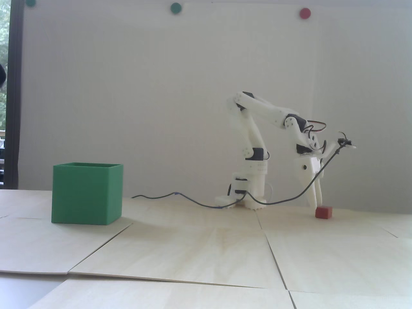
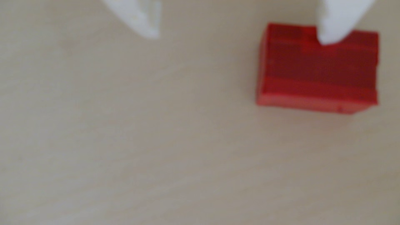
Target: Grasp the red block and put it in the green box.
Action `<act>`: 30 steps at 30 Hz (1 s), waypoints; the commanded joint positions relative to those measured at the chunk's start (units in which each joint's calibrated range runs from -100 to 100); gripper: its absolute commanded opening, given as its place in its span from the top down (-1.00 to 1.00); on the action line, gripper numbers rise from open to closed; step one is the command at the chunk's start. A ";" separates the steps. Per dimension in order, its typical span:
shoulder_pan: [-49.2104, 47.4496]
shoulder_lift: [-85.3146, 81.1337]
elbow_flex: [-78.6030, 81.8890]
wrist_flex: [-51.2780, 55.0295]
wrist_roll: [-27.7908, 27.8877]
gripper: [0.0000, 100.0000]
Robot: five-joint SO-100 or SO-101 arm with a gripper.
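The jaws hang spread and empty over the bench (image 1: 206, 251), one fingertip (image 2: 331, 32) above the red block (image 2: 317, 71), so I'd shift sideways to straddle it before closing, the green box (image 1: 87, 194) far off.

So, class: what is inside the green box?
In the fixed view the green box shows only its outer walls and rim; its interior is hidden. The red block sits on the table below the gripper.
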 commanded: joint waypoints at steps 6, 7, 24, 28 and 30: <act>1.16 -0.64 -9.12 12.29 -2.74 0.49; 1.16 -0.64 -9.12 12.29 -2.74 0.49; 6.63 -3.80 -7.44 5.79 -2.17 0.48; 5.34 -3.80 -7.17 5.71 -2.17 0.48; 4.05 -3.80 -7.17 5.71 -2.27 0.48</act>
